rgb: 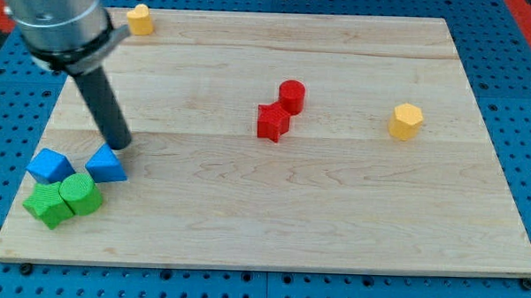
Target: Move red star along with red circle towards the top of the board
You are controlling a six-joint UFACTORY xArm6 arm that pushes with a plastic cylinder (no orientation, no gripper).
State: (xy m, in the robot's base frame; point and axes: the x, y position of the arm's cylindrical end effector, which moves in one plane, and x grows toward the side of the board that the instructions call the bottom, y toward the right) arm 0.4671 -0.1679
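The red star (272,123) lies near the middle of the board, touching the red circle (291,95) just up and to its right. My tip (120,145) is far off at the view's left, just above the blue triangle (105,165), well apart from both red blocks.
A blue block (49,166) and two green blocks (80,195) (47,206) cluster at the lower left beside the blue triangle. A yellow block (140,19) sits at the top left edge. A yellow hexagon (406,121) sits at the right. The wooden board (334,222) lies on a blue pegboard.
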